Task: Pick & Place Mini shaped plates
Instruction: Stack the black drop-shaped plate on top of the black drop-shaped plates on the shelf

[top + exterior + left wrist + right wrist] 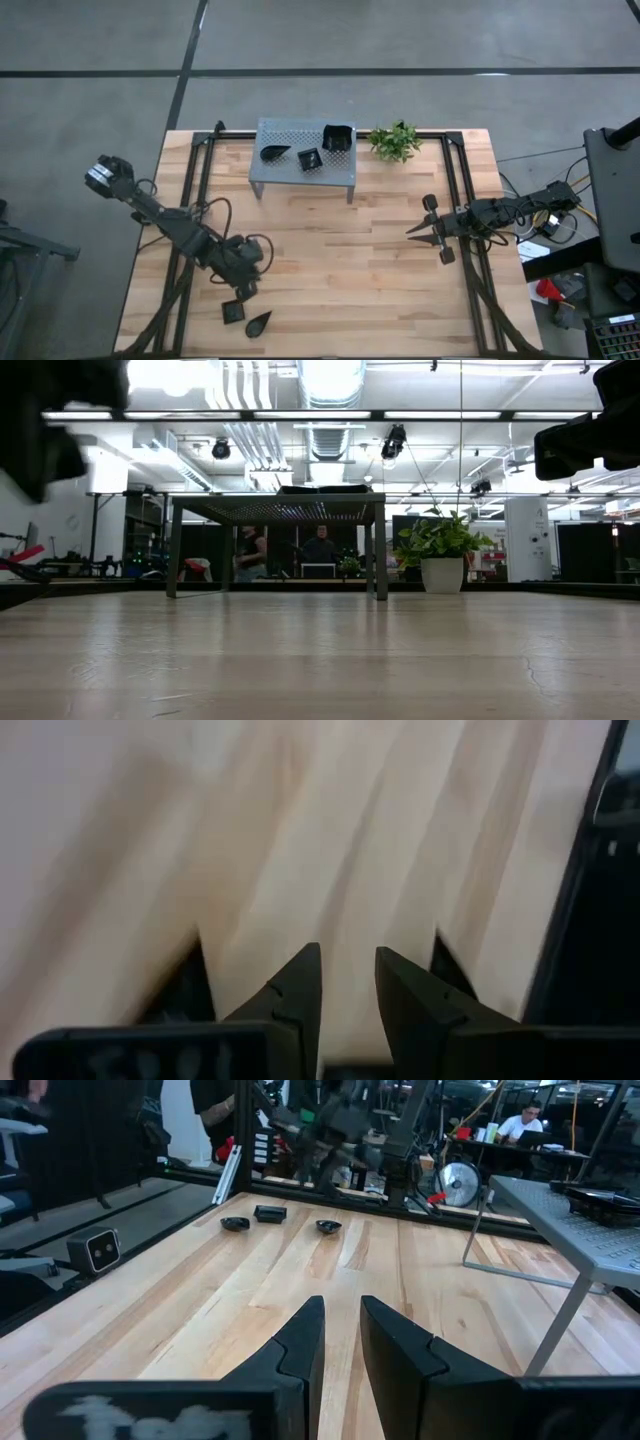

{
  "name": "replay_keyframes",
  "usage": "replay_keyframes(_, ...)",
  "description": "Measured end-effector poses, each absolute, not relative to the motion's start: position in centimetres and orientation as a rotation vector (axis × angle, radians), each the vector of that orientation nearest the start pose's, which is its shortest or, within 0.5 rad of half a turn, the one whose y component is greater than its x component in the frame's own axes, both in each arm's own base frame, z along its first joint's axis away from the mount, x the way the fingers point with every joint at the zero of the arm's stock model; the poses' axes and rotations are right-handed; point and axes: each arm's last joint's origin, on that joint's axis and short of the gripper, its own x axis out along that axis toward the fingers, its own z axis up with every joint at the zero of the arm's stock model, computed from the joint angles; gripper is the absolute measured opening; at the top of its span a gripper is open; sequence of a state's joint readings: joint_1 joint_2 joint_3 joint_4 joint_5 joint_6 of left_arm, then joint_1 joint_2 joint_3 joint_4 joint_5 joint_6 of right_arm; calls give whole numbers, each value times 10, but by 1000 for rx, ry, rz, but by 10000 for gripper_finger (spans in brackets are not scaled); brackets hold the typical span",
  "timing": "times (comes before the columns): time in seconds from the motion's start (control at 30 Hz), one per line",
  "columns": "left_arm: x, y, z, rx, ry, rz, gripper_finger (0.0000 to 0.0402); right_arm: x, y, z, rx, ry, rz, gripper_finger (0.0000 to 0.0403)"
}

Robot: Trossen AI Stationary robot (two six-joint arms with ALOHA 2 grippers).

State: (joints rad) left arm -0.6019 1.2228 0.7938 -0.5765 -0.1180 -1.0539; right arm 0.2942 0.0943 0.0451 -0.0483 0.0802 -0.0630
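Note:
Three small black plates lie on the table's near left part: a tiny square (233, 312), a leaf shape (258, 322) and one more (247, 291) close beside my left gripper (243, 276). The right wrist view shows them far off (270, 1213). My left gripper (348, 955) hovers over bare wood with a narrow gap between its fingers and nothing in it. Three more black plates rest on the grey shelf: a leaf (273, 152), a tiny square (310, 159) and a larger square (338, 138). My right gripper (410, 230) (342, 1305) waits at the right side, slightly open, pointing left.
The grey perforated shelf (300, 170) stands on legs at the far middle of the table, with a small green plant (395, 140) to its right. Black rails (195, 190) run along both sides of the table. Bare wood (340, 270) lies between the arms. People sit in the room beyond.

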Motion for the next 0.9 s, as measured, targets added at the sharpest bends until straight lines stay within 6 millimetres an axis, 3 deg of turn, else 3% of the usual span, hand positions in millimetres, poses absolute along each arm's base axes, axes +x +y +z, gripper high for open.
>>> replay_keyframes(0.4, 163, -133, 180, -670, 1184, 158, 90, 97, 27, 167, -81, 89, 216, 63)
replay_keyframes(0.9, 153, -124, 157, -573, 1192, 174, 90, 97, 27, 167, -81, 89, 217, 63)
